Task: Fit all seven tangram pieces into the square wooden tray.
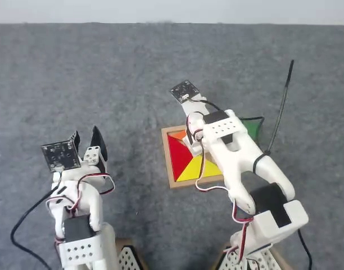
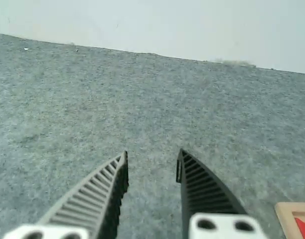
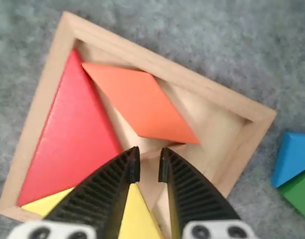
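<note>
Right gripper above wooden tray: we note fingers narrowly parted, empty. Left gripper parted wider, also empty.

Free grey worktop ahead of the left tool. In the square wooden tray, bare wood only around the orange parallelogram, hemmed by red triangle, yellow triangle and the right tool above. Blue piece and green piece beside one tray corner.

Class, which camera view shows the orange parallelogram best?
The right wrist view: the orange parallelogram lies whole in the wooden tray. In the high view the right arm hides all but an orange sliver. The left wrist view catches a tray corner with a red piece.
</note>
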You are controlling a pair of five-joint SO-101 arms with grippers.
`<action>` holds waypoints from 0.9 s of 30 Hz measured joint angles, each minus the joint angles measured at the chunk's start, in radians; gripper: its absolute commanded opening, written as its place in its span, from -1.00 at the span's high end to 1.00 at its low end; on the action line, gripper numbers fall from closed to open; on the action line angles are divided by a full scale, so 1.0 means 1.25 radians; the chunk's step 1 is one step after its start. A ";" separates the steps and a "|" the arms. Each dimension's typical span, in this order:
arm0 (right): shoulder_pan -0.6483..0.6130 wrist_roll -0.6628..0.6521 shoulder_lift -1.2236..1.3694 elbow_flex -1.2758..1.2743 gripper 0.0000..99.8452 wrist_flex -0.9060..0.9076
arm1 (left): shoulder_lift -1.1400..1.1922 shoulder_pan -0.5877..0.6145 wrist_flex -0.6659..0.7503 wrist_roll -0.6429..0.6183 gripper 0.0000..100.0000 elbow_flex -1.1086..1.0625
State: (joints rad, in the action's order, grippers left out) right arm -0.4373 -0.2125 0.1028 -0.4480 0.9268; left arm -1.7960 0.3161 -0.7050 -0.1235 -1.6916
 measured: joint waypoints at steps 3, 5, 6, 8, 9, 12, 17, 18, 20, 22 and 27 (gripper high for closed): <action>0.021 0.000 0.000 0.000 0.85 0.009 | 0.000 0.000 0.000 0.000 0.70 0.000; 0.045 -0.001 0.000 0.000 0.85 0.010 | 0.000 0.000 0.000 0.000 0.70 0.000; 0.056 -0.010 0.000 0.000 0.85 0.010 | 0.000 0.000 0.000 0.000 0.70 0.000; 0.068 -0.041 0.000 0.000 0.85 0.010 | 0.000 0.000 0.000 0.000 0.70 0.000; 0.068 -0.054 0.000 0.000 0.85 0.010 | 0.000 0.000 0.000 0.000 0.70 0.000; 0.070 -0.076 0.000 0.000 0.85 0.011 | 0.000 0.000 0.000 0.000 0.70 0.000; 0.080 -0.066 -0.007 0.015 0.85 0.015 | 0.000 -0.028 0.000 0.000 0.70 0.000; 0.079 -0.053 -0.020 0.015 0.85 0.015 | 0.000 -0.031 -0.002 0.001 0.70 0.000; 0.080 -0.027 -0.061 0.015 0.85 0.015 | 0.000 -0.038 -0.012 0.005 0.70 0.000; 0.080 -0.006 -0.108 0.001 0.83 0.015 | 0.000 -0.042 -0.016 0.015 0.70 0.000; 0.081 0.032 -0.136 -0.090 0.58 0.015 | 0.000 -0.041 -0.017 0.018 0.70 0.000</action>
State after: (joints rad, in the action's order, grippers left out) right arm -0.3360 -0.1726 -0.0675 -0.5600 0.9452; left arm -1.7960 0.2654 -0.7265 -0.1005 -1.6916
